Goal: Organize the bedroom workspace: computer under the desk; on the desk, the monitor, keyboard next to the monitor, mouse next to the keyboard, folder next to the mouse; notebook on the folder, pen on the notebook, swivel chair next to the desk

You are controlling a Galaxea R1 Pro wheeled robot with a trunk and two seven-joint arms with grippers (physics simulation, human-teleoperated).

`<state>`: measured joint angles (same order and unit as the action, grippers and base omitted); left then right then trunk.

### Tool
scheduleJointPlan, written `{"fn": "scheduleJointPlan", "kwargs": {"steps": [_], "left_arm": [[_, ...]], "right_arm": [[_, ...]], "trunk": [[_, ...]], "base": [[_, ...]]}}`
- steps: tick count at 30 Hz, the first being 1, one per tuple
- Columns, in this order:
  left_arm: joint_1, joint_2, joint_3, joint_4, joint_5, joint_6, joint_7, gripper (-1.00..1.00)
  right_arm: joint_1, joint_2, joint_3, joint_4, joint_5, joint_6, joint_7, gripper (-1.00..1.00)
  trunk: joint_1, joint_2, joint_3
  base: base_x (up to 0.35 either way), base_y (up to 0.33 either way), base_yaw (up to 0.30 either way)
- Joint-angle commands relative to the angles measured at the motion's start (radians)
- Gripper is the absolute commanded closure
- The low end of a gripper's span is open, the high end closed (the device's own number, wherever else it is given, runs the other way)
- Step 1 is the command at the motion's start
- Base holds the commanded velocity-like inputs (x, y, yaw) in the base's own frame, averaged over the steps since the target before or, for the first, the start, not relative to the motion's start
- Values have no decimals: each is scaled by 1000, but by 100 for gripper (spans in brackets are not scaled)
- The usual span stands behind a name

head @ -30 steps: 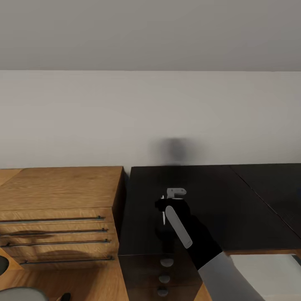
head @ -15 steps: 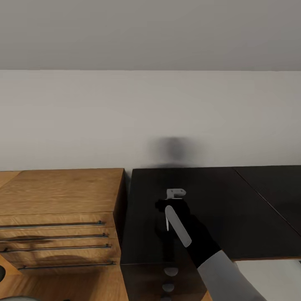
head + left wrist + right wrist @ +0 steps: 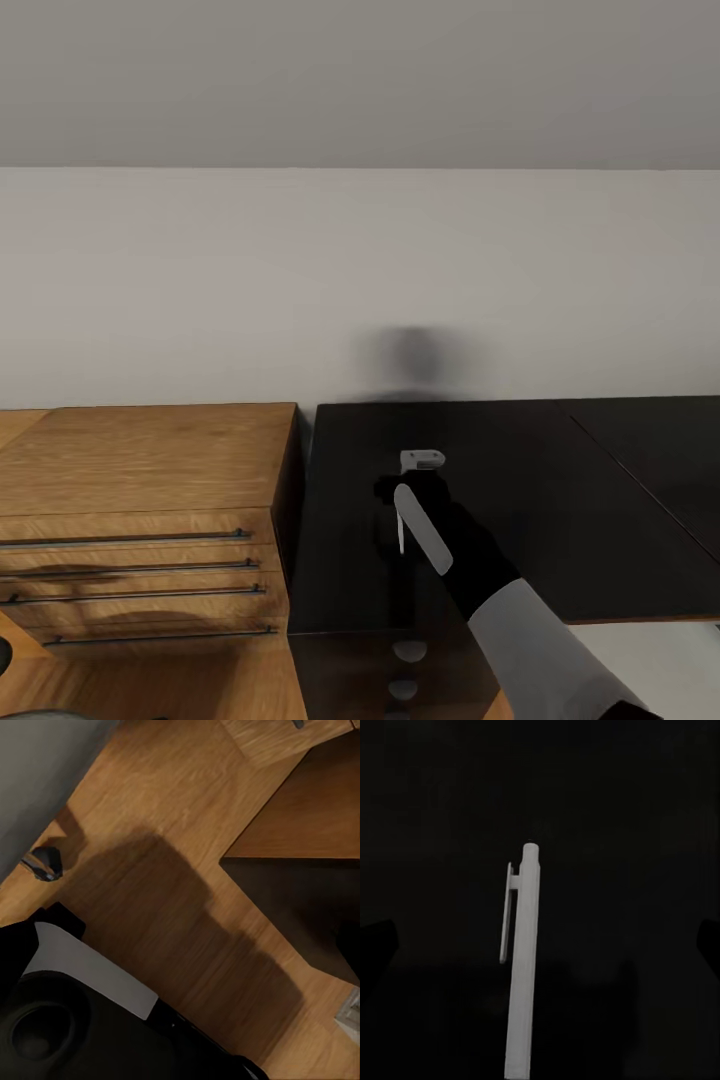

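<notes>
Rt arm edged fwd a touch vs 1 s ago; view shifted w/ head. Right gripper (image 3: pixel 412 490) fingers open over pen (image 3: pixel 523 967), above black counter (image 3: pixel 520 500), 12 o'clock from robot. Step: reach for pen. Next, prob. lower onto pen, close fingers.

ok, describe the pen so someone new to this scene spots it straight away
Find the glossy black desk right of the light-wood dresser. Over its left part hangs the right gripper, on a black wrist. The pen is the slim white stick lying below it, with a clip along one side; it is the one pale, thin thing against the dark top.
</notes>
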<state>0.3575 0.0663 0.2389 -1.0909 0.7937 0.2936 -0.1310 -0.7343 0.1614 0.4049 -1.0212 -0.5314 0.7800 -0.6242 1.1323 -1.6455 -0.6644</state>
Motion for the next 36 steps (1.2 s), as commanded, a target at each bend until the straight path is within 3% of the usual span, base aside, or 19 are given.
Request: {"fn": "scheduleJointPlan", "kwargs": {"steps": [1, 7, 17, 28, 32, 36], "left_arm": [[0, 0, 2, -1, 8, 8, -2, -100], [0, 0, 2, -1, 8, 10, -2, -100], [0, 0, 2, 0, 9, 10, -2, -100], [0, 0, 2, 0, 9, 10, -2, -100], [0, 0, 2, 0, 9, 10, -2, -100], [0, 1, 2, 0, 8, 10, -2, -100]], "right_arm": [[-3, 0, 2, 4, -10, -6, -11, -100], [-18, 0, 2, 25, -11, -30, -10, -100], [-49, 1, 2, 90, -10, -47, 41, -100], [-52, 0, 2, 101, -10, -50, 52, -100], [-52, 0, 2, 102, -10, -50, 53, -100], [-53, 0, 2, 102, -10, -50, 53, -100]], "trunk": [[0, 0, -1], [0, 0, -1], [38, -70, -32], [38, -70, -32], [54, -98, -45], [54, -98, -45]], "base": [[0, 0, 0], [0, 0, 0], [0, 0, 0], [0, 0, 0], [0, 0, 0], [0, 0, 0]]}}
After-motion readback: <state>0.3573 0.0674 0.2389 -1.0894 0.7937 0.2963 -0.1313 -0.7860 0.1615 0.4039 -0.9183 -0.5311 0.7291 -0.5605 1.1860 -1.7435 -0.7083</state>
